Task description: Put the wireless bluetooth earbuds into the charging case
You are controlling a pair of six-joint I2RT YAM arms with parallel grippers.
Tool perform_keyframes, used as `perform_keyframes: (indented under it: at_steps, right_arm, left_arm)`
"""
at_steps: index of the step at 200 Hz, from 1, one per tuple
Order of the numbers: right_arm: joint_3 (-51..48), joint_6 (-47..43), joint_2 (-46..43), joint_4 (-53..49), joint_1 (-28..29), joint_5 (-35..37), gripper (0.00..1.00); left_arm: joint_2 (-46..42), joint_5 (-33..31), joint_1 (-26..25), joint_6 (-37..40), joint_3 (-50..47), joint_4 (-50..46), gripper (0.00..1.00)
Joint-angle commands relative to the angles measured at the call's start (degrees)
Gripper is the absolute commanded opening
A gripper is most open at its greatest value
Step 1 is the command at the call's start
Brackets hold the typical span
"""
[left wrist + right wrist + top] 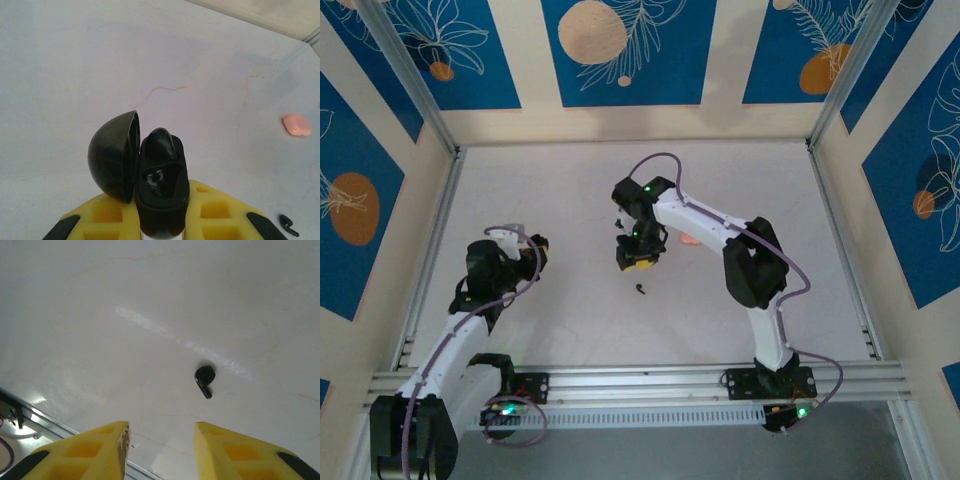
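Observation:
My left gripper (162, 217) is shut on a black charging case (162, 190), held upright with its domed lid (112, 157) swung open to the left. One black earbud (162, 144) sits in the case's far socket; the near socket is empty. In the top view this gripper (527, 256) hangs over the table's left side. A loose black earbud (205, 377) lies on the table, also seen as the black earbud (641, 290) and the black earbud (288, 225). My right gripper (160, 450) stands open above and short of it, with nothing between its yellow fingers (100, 450). From above, the right gripper (638, 258) hovers just beyond the earbud.
A closed pale pink case (296, 125) lies on the white table right of centre; from above the pink case (688, 240) is partly hidden by the right arm. Aluminium rails (640, 378) run along the near edge, with patterned walls on the other three sides.

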Motion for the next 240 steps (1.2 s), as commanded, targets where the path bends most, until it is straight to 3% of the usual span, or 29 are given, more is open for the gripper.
perform_keyframes:
  at_steps: [1,81,139,240]
  right_arm:
    - [-1.3,5.3,2.6,-1.3,0.3,-3.2,0.40]
    - [-3.6,6.3,6.0,0.2,-0.5,-3.1,0.40]
    - [-3.3,5.8,8.0,-0.1,-0.7,1.1,0.39]
    - [-4.2,6.2,9.6,0.1,-0.4,1.9,0.31]
  left_arm:
    - [-0.9,0.8,-0.5,0.9,1.6,-0.9,0.13]
    - [-1.2,0.5,-0.5,1.0,1.4,-1.0,0.13]
    - [-1.1,0.9,-0.5,0.5,1.0,0.2,0.12]
    - [-0.3,1.3,-0.6,0.2,0.8,1.0,0.12]
